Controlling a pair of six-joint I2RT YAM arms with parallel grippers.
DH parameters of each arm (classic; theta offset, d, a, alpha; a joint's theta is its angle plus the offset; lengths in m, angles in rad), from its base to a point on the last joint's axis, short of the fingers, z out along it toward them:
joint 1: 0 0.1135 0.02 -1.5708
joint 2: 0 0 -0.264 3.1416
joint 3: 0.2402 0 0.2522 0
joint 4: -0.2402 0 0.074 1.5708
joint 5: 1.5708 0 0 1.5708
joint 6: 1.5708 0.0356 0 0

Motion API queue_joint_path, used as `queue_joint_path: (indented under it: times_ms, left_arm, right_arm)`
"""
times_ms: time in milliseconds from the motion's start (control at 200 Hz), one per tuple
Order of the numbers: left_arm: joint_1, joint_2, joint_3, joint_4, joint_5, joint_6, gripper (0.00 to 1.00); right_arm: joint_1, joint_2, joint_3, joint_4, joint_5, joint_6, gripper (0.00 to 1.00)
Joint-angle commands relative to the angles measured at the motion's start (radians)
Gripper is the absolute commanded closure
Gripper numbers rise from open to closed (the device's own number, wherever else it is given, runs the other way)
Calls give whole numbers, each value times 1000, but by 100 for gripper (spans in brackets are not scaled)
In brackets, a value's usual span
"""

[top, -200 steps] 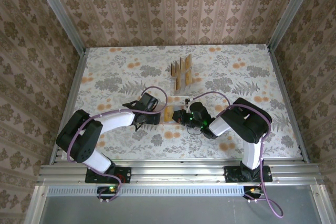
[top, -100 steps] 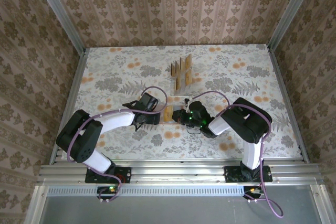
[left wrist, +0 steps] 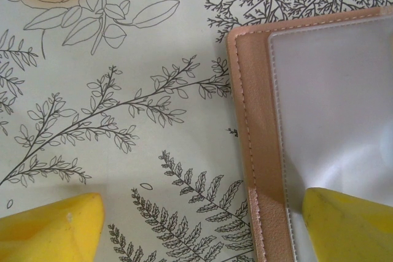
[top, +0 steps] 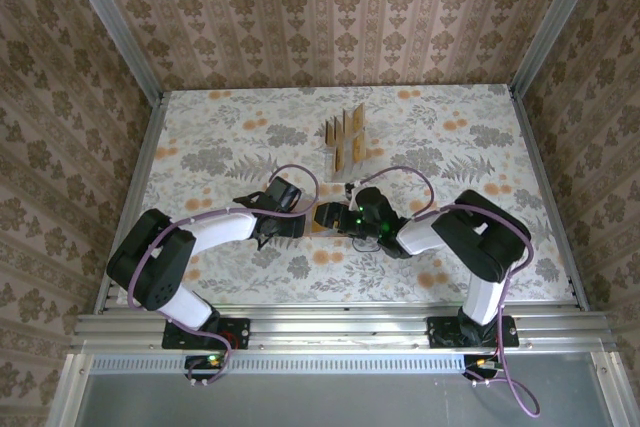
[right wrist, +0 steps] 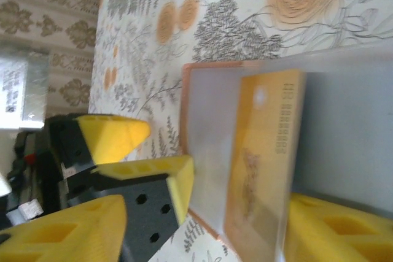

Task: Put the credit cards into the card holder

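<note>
The reddish-brown card holder lies open and flat on the table between my two grippers. My left gripper is open astride its stitched leather edge, with one yellow fingertip on the greyish clear pocket and the other on the tablecloth. In the right wrist view a golden credit card lies on the holder, partly under the clear pocket. My right gripper is open around the card's near end, its jaws wide apart. More credit cards stand upright in a clear stand farther back.
The floral tablecloth covers the whole table. The clear stand sits just beyond the two grippers. Patterned walls and metal rails enclose the table on all sides. My left gripper's fingers are close beside the right gripper.
My right gripper has slid left over the card holder, closing the gap to the left gripper. The left arm has stayed where it was.
</note>
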Motion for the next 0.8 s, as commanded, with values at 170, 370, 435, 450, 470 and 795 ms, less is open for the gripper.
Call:
queue_joint_path:
  times_ms: [170, 370, 435, 450, 470, 795]
  left_arm:
    - [0, -9, -32, -19, 5, -7, 15]
    - [3, -2, -27, 4, 21, -7, 15]
    - [2, -3, -21, 8, 23, -6, 15]
    - [4, -3, -20, 9, 21, -5, 15]
    - [4, -5, -19, 10, 21, -4, 15]
    - [41, -51, -10, 25, 50, 2, 15]
  right_arm:
    - [-1, -80, 52, -361, 59, -109, 15]
    - [-1, -119, 107, -484, 69, -161, 13]
    - [-6, -125, 117, -510, 73, -168, 13]
    - [-7, -128, 118, -515, 74, -171, 13]
    - [-9, -131, 120, -522, 76, -172, 13]
    - [-29, -192, 241, -811, 160, -285, 36]
